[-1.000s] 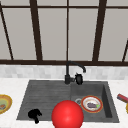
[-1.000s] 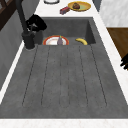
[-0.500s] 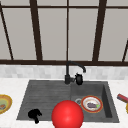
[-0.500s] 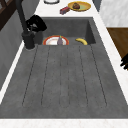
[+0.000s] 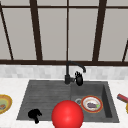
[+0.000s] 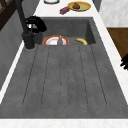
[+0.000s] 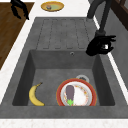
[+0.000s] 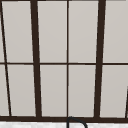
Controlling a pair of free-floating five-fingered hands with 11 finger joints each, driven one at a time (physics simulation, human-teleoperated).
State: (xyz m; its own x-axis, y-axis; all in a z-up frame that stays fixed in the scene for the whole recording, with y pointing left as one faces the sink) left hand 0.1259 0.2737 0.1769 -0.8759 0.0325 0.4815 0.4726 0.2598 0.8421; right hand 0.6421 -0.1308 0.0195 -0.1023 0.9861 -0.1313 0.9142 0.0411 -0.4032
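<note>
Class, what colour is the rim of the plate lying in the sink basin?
Red-orange, on the plate; clearest in the right side view.

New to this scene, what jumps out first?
A big red ball sits at the front edge of the sink in the front view, hiding part of the basin. Behind it, the right hand hovers by the black faucet, fingers curled near the faucet's base. In the basin, an orange-rimmed plate carries an eggplant, with a banana beside it.
</note>
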